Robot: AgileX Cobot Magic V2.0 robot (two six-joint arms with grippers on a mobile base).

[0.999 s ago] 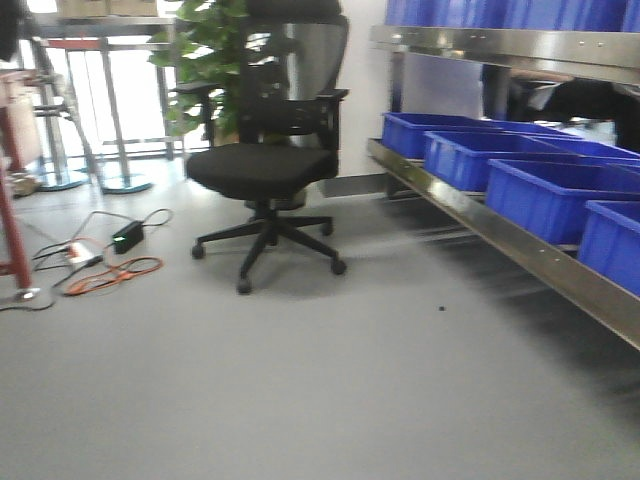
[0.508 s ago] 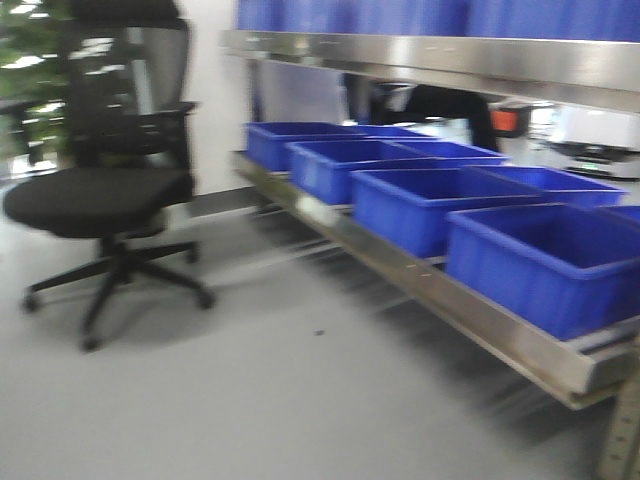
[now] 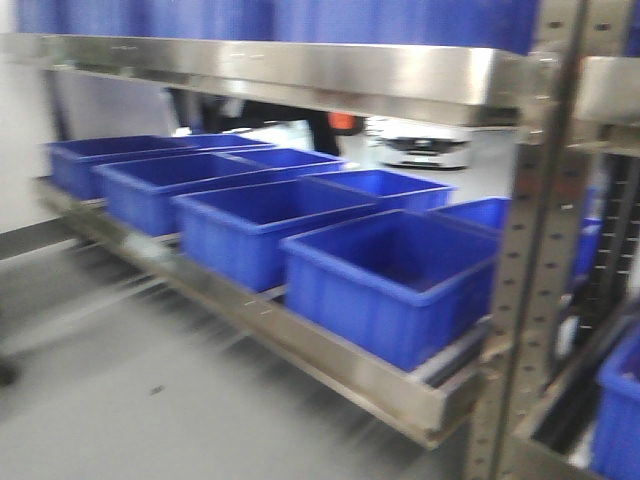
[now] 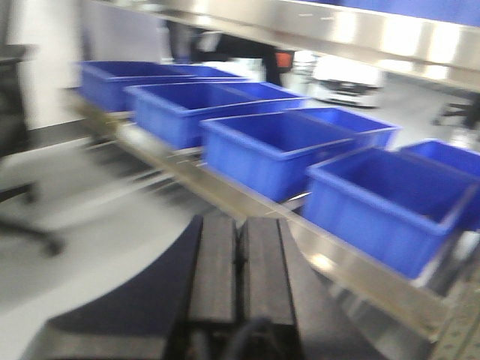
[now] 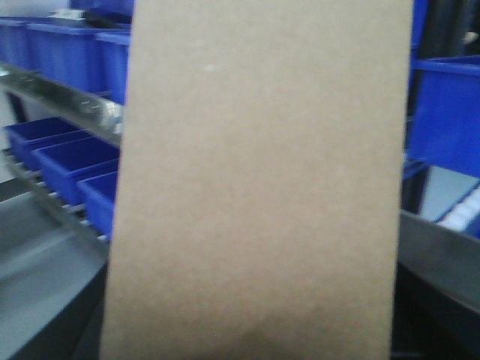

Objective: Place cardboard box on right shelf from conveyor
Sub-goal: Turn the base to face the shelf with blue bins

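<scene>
Tan plain cardboard box (image 5: 259,180) aloft, close against the right wrist camera.
It fills that view, with blue plastic bins (image 3: 390,285) on the shiny stainless-steel rack shelf (image 3: 330,362) behind; right jaws hidden, grip cannot be told — left jaws, black, pressed together and empty, near the shelf's lip.

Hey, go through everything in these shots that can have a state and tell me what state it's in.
left pincer: shut, holding nothing.
cardboard box: up close before the right wrist camera, whatever grips it hidden.
blue bins: open-topped, the near ones empty.
steel rack shelf: lower level lined with bins.
</scene>
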